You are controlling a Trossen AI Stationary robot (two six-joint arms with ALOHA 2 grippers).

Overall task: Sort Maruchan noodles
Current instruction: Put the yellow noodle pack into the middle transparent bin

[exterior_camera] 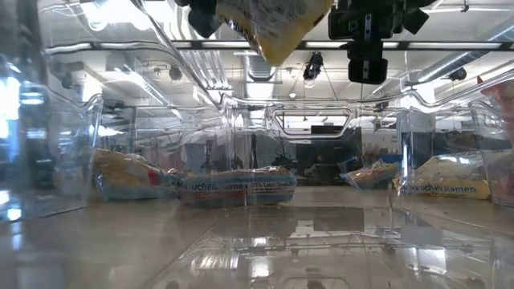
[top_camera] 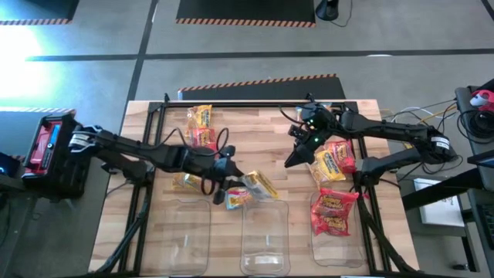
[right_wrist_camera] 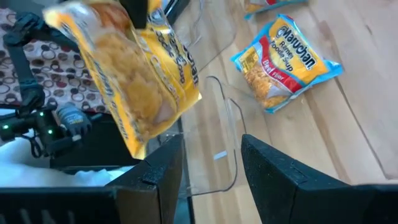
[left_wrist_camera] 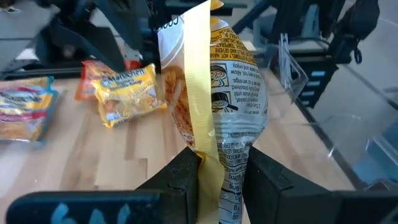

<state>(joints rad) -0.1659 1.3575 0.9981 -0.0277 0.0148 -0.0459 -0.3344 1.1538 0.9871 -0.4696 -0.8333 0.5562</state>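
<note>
Pinching one yellow packet by its sealed end, the left pincer has both fingers pressed on the plastic, and the packet stands up from them, a little tilted. In the high view this pincer is in the air near the table's middle. The held packet sticks out from it over the back rim of the middle bin. A pale packet lies just beside the pincer, toward the bins. Another yellow one lies on its other side, on the wood. Two more packets lie well apart from it, at the far edge of the table.

The right pincer is spread, with nothing between its fingers. In the high view it hangs above the table, well apart from the left one. A small pile of packets lies just beside it, but it does not touch them. Red packets lie in the right bin, near this pincer. From its wrist camera, a blue and yellow packet lies flat on the wood ahead of the fingers.
</note>
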